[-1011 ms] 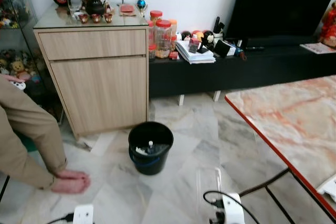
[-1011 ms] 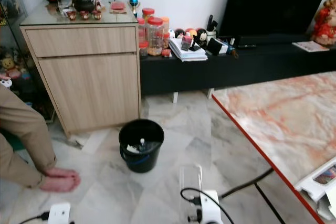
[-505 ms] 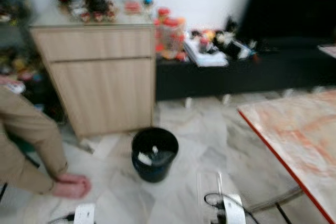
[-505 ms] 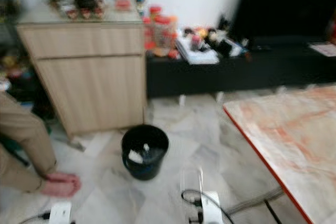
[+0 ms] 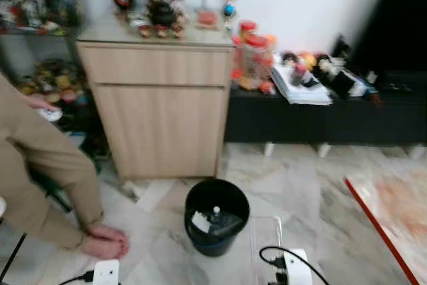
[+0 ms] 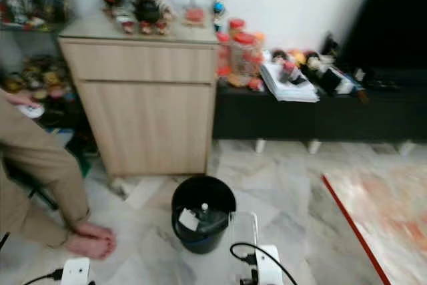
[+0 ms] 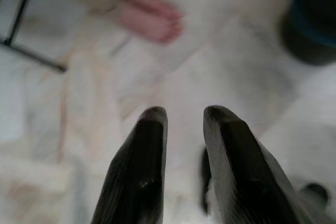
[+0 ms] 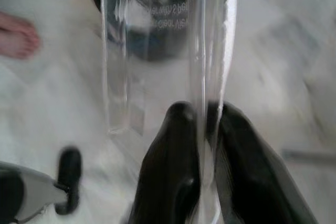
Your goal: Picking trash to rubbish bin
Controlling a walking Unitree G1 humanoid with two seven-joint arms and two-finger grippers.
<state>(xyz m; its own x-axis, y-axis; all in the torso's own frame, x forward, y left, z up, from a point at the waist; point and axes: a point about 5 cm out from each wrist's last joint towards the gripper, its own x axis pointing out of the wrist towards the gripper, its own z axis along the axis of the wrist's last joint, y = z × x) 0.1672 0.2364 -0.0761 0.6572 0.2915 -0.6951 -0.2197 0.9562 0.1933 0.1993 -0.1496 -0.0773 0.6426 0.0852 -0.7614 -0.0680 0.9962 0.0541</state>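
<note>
The right gripper is clamped on the wall of a clear plastic container, its two black fingers pinching the thin transparent side between them; in the head views the container stands upright above the wrist, just beside the black rubbish bin and nearer the robot than it. The bin sits on the pale marble floor in front of a wooden cabinet, and already holds some trash, among it what looks like a small bottle, though the blur makes this hard to confirm. The left gripper hangs low over the floor with a narrow gap between its fingers, holding nothing; a person's bare foot rests on the floor to the left of the bin, well apart from it; a low black shelf cluttered with jars and papers runs along the wall.
</note>
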